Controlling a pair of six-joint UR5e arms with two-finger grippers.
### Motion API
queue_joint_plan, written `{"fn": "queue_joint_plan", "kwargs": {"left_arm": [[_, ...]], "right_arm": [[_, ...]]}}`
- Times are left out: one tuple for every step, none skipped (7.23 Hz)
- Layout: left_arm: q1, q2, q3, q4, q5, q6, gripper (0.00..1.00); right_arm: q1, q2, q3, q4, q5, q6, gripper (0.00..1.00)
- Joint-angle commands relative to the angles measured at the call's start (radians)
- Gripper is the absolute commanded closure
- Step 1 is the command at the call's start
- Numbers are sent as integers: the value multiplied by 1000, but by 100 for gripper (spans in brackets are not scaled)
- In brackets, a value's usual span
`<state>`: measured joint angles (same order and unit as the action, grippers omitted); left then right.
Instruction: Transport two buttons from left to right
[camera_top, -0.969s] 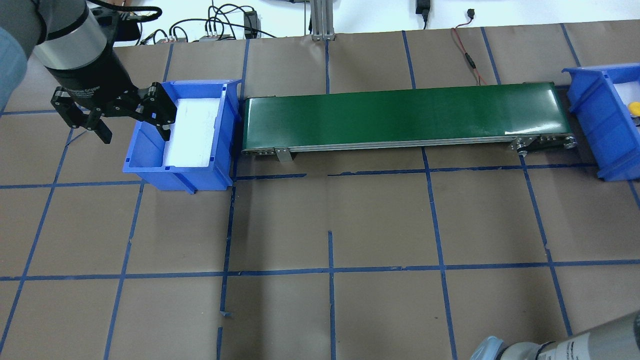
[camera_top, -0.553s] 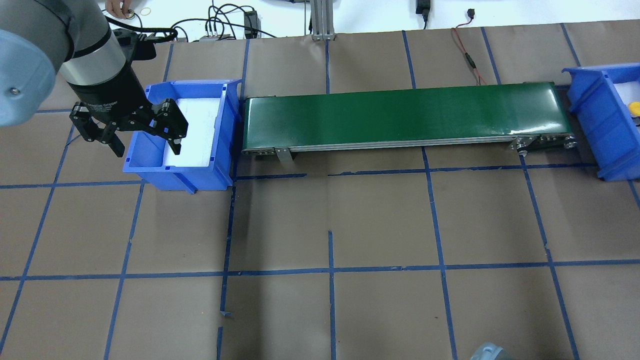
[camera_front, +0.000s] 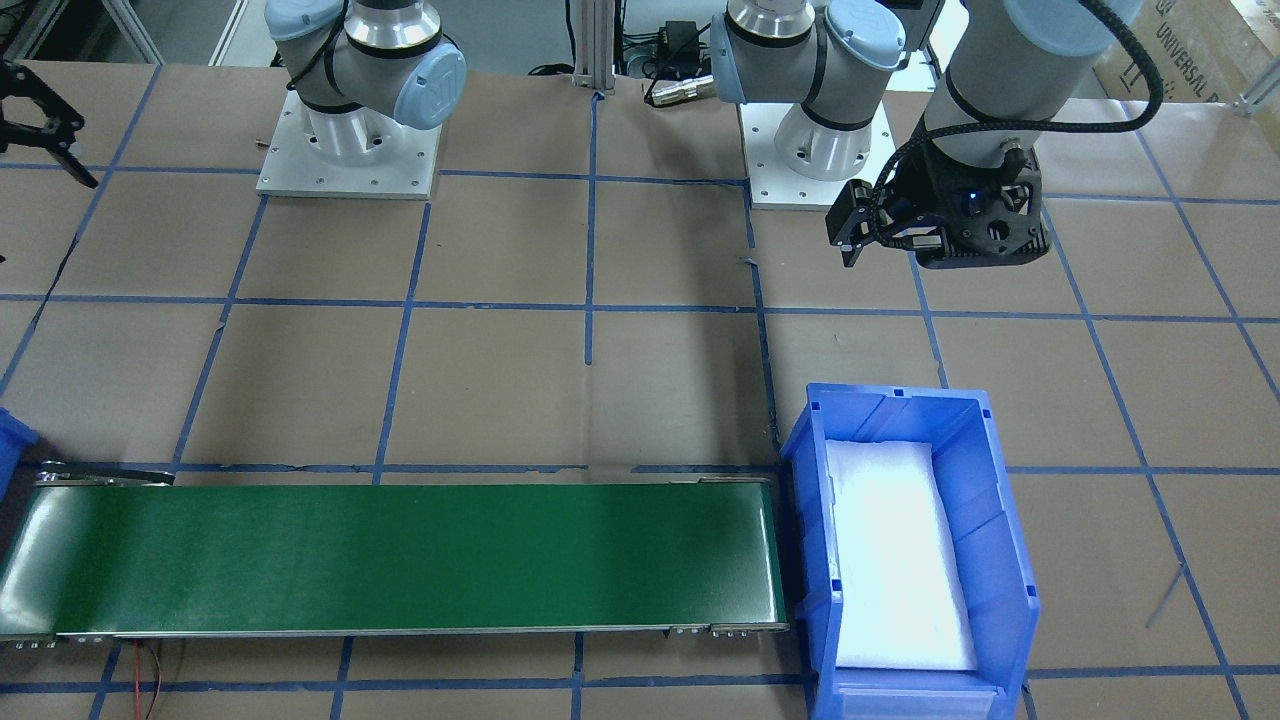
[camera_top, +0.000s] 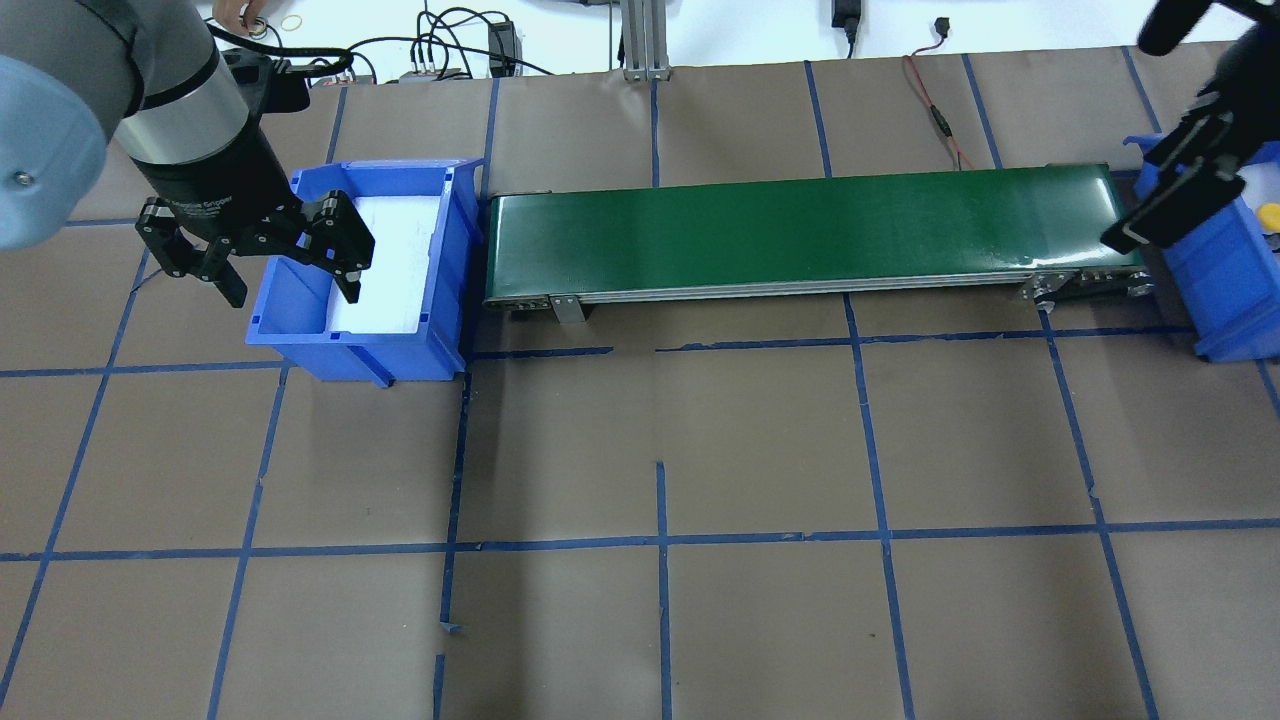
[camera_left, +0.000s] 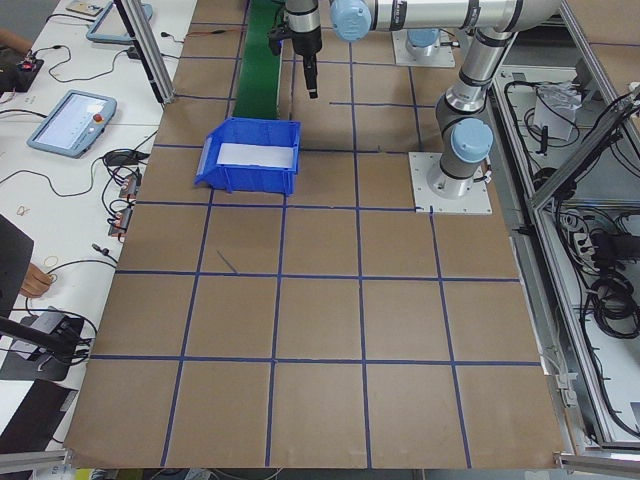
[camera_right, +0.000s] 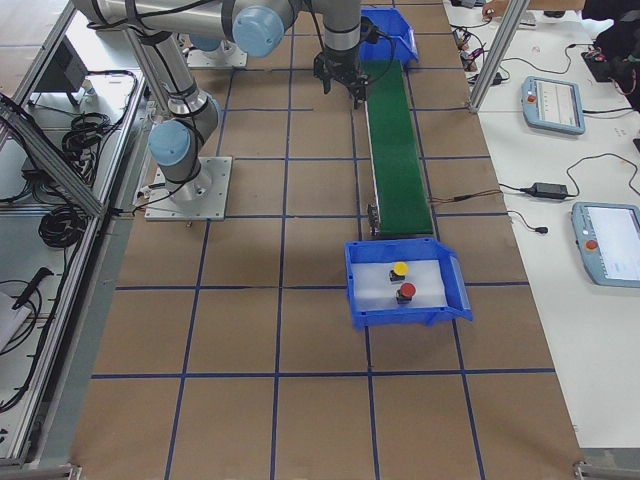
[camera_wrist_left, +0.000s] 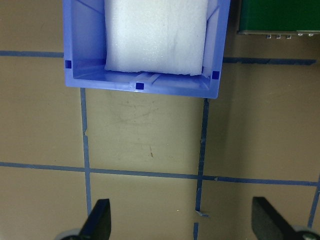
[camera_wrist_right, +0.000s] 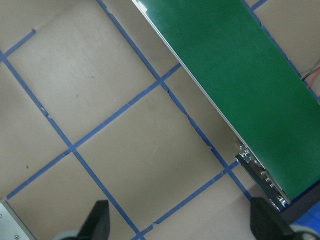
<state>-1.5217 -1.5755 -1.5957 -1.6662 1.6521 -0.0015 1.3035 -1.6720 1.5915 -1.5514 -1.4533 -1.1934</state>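
The yellow-capped button (camera_right: 400, 268) and the red-capped button (camera_right: 405, 292) sit on white foam in the right blue bin (camera_right: 400, 316). Only the yellow cap (camera_top: 1268, 215) shows in the overhead view. My left gripper (camera_top: 292, 290) is open and empty. It hangs above the table on the robot's side of the left blue bin (camera_top: 300, 342), and its wrist view (camera_wrist_left: 182, 222) shows the bin's near wall (camera_wrist_left: 85, 45) ahead. My right gripper (camera_wrist_right: 181, 222) is open and empty, high above the right end of the green conveyor belt (camera_wrist_right: 240, 55).
The conveyor belt (camera_top: 800, 225) runs between the two bins. The left bin (camera_front: 1000, 520) holds only white foam (camera_front: 895, 560). Cables and a red wire (camera_top: 935, 110) lie at the table's far edge. Blue tape lines grid the brown table (camera_top: 660, 450).
My left gripper moved right toward the left bin, then stayed nearly still. My right arm left the bottom edge and its gripper came into view at the upper right.
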Motion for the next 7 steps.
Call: {"fn": "queue_joint_plan", "kwargs": {"left_arm": [[-1,2,-4,0,-1,0,0],[-3,5,-10,-1,-3,-2,0],[-3,3,-13,-1,-5,8,0],[0,0,-13,8,-8,6,0],[2,0,-12,9,-8,11,0],[0,0,-13,9,-11,0,0],[0,0,-13,13,-11,9,0]], "right_arm": [[161,47,-21,-71,-6,195,0],[231,69,-45,-91,-9,274,0],[271,101,-71,-104,-21,398,0],[273,110,-83,-108,-28,456,0],[273,109,-85,-107,-54,606,0],[276,107,-84,-102,-59,758,0],[280,104,-82,-93,-62,891,0]]}}
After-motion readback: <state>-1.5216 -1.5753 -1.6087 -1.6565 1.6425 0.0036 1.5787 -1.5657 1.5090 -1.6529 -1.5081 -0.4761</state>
